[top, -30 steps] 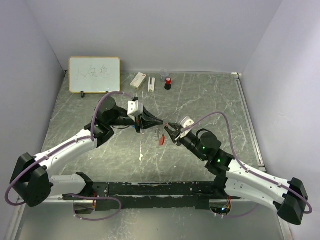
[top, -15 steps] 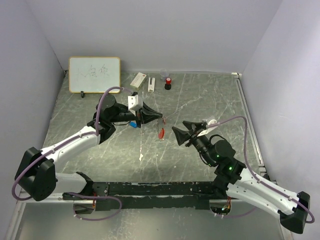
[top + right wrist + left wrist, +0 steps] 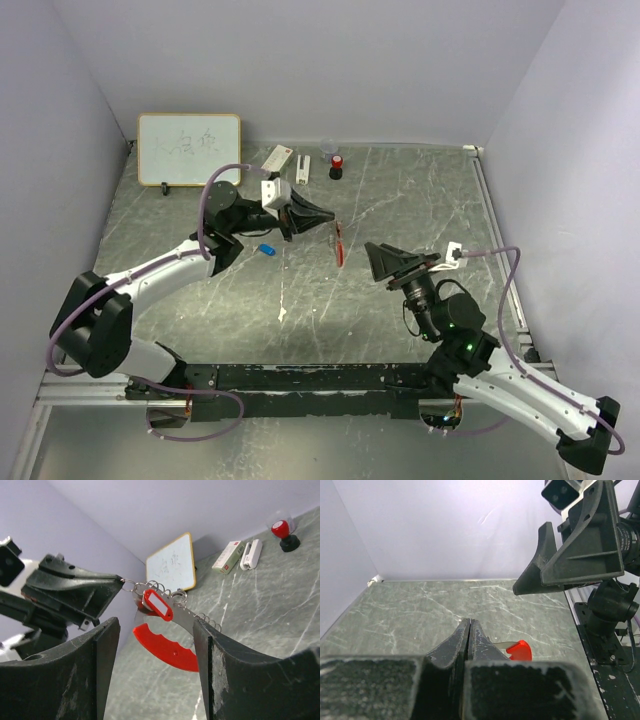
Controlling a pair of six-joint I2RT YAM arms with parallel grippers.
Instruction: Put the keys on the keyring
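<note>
Backed the right gripper [image 3: 372,262] away from the middle since a second ago and let its jaws spring wide, holding nothing. Swung the left gripper [image 3: 325,218] toward the far side, clenched on the keyring [image 3: 339,238], with the red strap [image 3: 341,256] dangling below the tips.

From above, note the blue key [image 3: 266,249] lying on the table [image 3: 420,200] just beside the left arm, well apart from both grippers. Probably the next pick: reach with the free right gripper, and pinch so that the key's hole stays uncovered.

From the left wrist, see only fingers [image 3: 452,647] pressed together and a bit of red peeking past them; cannot make out the ring itself. Keep that clamp firm and still.

From the right wrist, look between spread fingers [image 3: 97,670] at the ring, a small red tag [image 3: 156,605] with a pale window, a grey strip [image 3: 192,620] and the curved strap, all hanging from the left tips. Cannot tell whether that tag is the red key. Turn the ring's opening toward the right arm, approach slowly, and expect swinging.
</note>
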